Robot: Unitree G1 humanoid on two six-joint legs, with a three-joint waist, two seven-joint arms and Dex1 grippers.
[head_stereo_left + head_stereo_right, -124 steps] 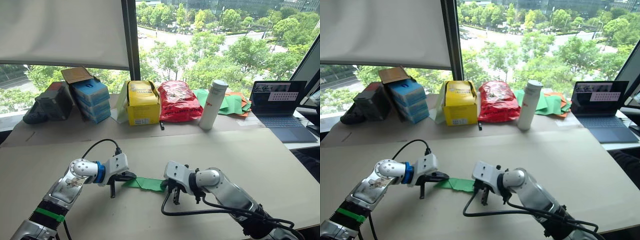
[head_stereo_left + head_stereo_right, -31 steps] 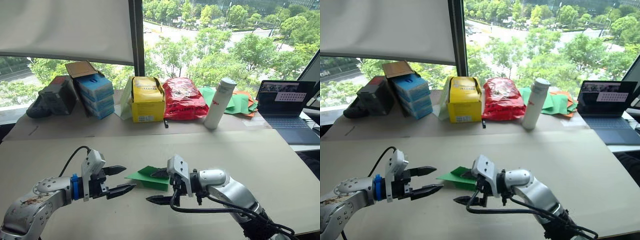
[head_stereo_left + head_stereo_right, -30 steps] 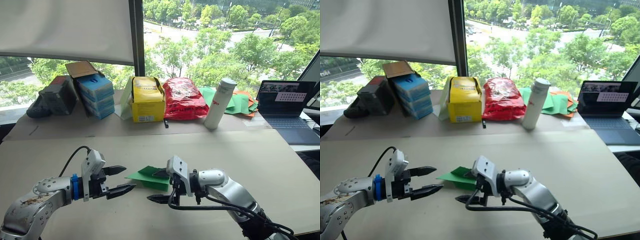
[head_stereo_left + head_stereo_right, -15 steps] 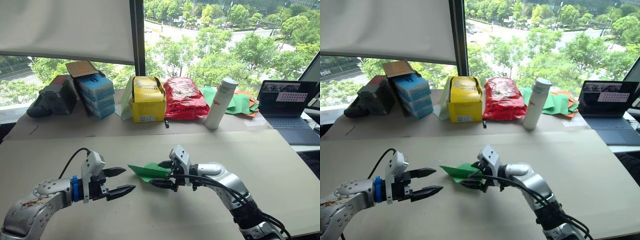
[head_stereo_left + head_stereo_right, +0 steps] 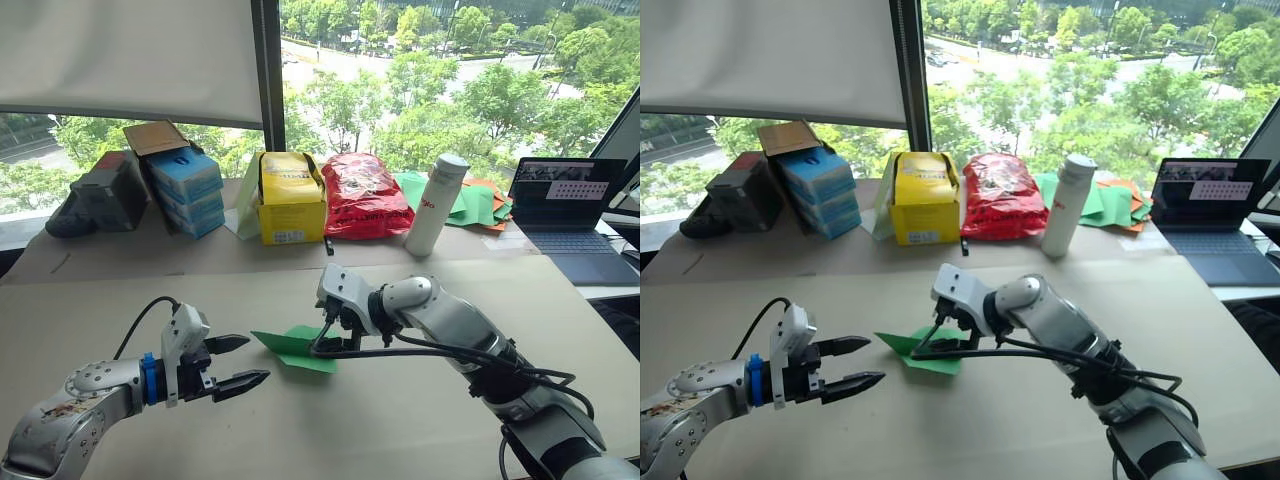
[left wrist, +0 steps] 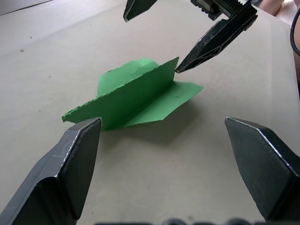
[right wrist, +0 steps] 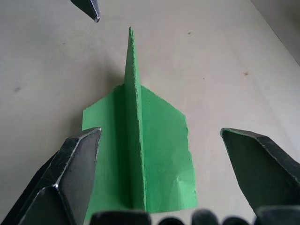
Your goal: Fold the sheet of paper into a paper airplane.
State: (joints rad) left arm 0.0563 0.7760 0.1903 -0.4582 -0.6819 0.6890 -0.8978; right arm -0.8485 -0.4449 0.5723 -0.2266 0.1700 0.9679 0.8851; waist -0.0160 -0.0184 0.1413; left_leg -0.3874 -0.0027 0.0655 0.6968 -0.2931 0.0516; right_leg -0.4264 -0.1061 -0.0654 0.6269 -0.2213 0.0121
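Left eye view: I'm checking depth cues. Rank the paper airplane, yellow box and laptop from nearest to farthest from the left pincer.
1. Paper airplane, on the table just right of the left pincer.
2. Yellow box, at the window.
3. Laptop, far right.

**Right gripper tilts down over the plane on the table**

The right gripper (image 5: 322,338) has swung up from level to point down over the paper airplane (image 5: 293,348), its fingers still spread apart and clear of the paper. The plane still rests on the table (image 5: 420,420), wings flat, centre fold upright. The left gripper (image 5: 240,362) has shifted very slightly.
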